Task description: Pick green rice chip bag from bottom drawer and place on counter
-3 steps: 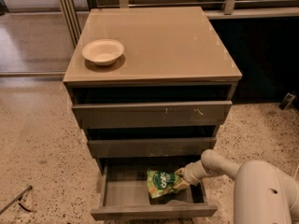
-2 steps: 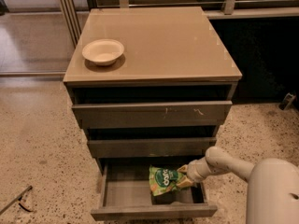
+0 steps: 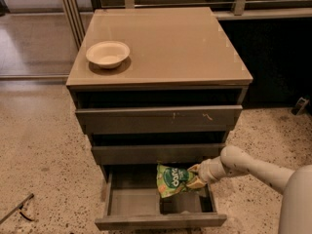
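Illegible white lettering on dark logo of small crinkly light-green snack bag (image 3: 171,180). Pinched at right edge by pale two-finger gripper (image 3: 196,176).

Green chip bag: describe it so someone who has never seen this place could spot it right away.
Find the grey-brown three-drawer cabinet with a glossy beige counter; its bottom drawer stands open. There the robot's claw grips a small crinkly light-green snack bag by its right edge. Only it is colourful; the plain white bowl sits on the counter.
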Available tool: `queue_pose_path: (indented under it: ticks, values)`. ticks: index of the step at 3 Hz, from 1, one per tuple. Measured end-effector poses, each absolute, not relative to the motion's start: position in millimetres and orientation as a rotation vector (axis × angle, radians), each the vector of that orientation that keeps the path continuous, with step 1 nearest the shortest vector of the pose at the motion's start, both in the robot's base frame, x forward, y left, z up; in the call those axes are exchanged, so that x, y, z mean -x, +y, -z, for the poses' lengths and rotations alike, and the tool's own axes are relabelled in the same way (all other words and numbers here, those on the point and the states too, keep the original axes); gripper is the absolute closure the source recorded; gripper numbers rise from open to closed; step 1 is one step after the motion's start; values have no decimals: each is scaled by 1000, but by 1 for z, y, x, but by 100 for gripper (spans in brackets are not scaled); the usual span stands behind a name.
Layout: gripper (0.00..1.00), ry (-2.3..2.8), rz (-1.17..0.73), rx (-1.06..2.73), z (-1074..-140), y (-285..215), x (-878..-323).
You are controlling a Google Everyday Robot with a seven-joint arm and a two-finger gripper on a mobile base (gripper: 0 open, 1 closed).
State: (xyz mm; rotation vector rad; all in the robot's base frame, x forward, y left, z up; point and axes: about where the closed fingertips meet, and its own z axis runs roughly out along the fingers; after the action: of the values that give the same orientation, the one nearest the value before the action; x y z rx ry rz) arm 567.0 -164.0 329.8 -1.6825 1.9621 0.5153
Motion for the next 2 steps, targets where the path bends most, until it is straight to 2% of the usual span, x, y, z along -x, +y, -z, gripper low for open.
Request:
queue_pose_path:
  ticks: [2]
  values:
    - [100, 1902, -586, 1662, -396, -156, -556]
